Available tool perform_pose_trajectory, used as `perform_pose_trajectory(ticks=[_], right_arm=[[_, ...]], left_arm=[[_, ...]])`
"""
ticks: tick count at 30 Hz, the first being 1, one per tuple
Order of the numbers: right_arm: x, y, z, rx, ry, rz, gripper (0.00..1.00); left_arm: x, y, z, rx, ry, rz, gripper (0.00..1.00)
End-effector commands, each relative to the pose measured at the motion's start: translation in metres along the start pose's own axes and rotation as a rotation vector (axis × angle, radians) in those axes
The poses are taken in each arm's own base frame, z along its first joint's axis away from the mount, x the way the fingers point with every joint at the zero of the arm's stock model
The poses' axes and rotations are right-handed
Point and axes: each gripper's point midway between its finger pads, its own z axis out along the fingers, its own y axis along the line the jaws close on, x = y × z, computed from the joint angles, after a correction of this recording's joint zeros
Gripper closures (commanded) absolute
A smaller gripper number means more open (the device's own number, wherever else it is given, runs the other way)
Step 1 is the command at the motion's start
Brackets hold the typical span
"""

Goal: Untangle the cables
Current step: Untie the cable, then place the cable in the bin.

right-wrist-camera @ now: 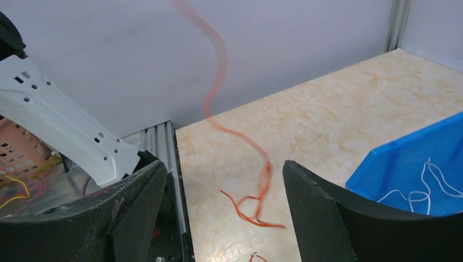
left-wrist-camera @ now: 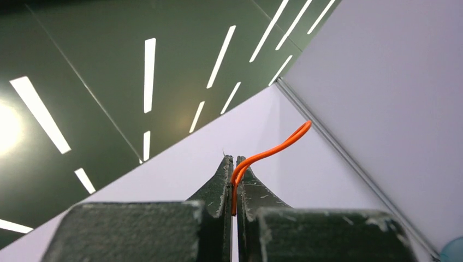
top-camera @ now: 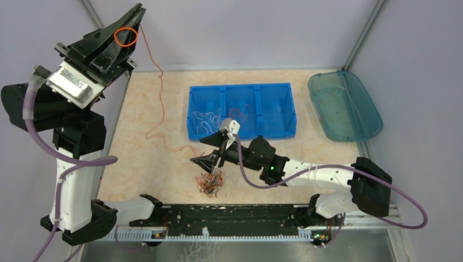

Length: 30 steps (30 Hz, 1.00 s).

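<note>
Left jaws, high up, clamp 1 orange cable (left-wrist-camera: 235,191); right jaws stand apart.

Pale lilac walls (top-camera: 245,33) enclose a beige marbled tabletop (top-camera: 136,164).

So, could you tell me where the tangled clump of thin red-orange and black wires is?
In the top view the tangled clump lies left of centre on the beige tabletop, near its front edge, just below the right gripper.

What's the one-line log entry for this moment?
left hand: shut on orange cable, high | right hand: open, empty, above table | tangle: on table by right hand | bin: white cables inside
</note>
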Motion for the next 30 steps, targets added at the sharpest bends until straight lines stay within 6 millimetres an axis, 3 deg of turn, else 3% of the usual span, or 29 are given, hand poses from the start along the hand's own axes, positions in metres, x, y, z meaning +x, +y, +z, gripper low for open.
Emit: perform_pose_trajectory(ticks=[1,8,12,18,30], right_arm=[[-0.03,0.022,0.013,-0.101,-0.01,-0.093,0.21],[-0.037,0.021,0.04,-0.113,-0.024,-0.121,0.26],[-0.038,-0.002,0.049,-0.02,-0.039,-0.116,0.33],[-0.049,-0.033,0.044,0.046,-0.068,-0.062,0.37],[-0.069,-0.058,0.027,0.121,-0.11,-0.083,0.4]], left_arm=[[-0.013,-0.006,-0.001,0.036,-0.022,-0.059,1.0],[-0.017,-0.012,-0.002,0.068,-0.03,-0.087,1.0],[-0.025,-0.01,0.001,0.074,-0.049,-0.09,1.0],[-0.031,-0.008,0.003,0.074,-0.064,-0.085,1.0],[-0.021,-0.012,0.003,0.075,-0.058,-0.112,1.0]])
